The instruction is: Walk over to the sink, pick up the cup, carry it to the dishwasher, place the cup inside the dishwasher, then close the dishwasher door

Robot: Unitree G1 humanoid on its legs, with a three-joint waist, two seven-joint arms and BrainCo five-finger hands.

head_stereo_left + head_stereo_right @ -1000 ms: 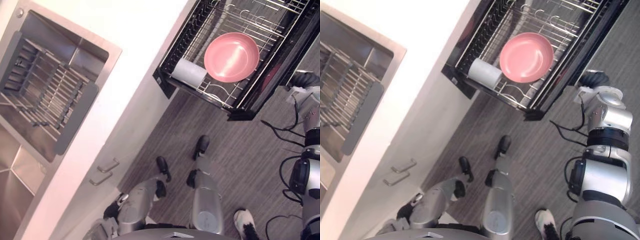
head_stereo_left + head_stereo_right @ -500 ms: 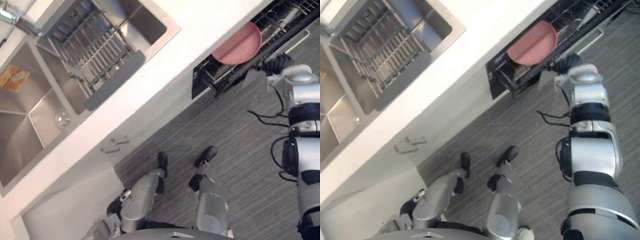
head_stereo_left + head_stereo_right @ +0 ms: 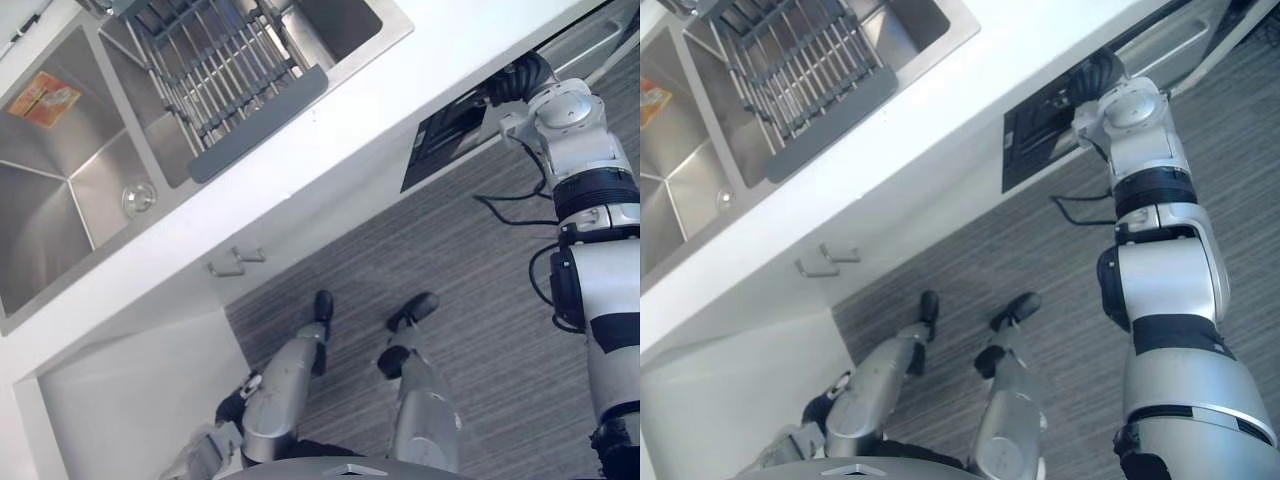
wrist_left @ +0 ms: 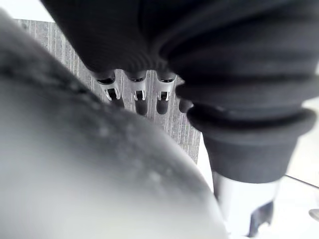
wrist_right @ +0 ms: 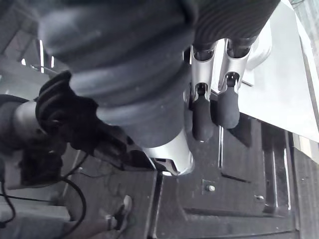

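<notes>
The dishwasher door (image 3: 1160, 42) stands almost shut under the white counter (image 3: 330, 140), with a dark gap (image 3: 447, 132) left at its near end. My right hand (image 3: 518, 82) reaches up against the door's edge. In the right wrist view its fingers (image 5: 203, 122) are straight and lie along the dark outer panel (image 5: 234, 189); they hold nothing. The door hides the inside of the dishwasher. My left hand (image 3: 205, 455) hangs low by my side, and its fingers (image 4: 137, 94) are relaxed and empty.
A steel double sink (image 3: 70, 200) lies at the upper left with a grey draining rack (image 3: 225, 75) set over one basin. An orange packet (image 3: 50, 97) lies in the other basin. Two cabinet handles (image 3: 235, 262) show below the counter. Grey plank floor (image 3: 480, 300) stretches beneath.
The dishwasher door has slid in from wide open to nearly shut, hiding the rack with the pink plate and the cup. My right hand went in with it. The camera has turned.
</notes>
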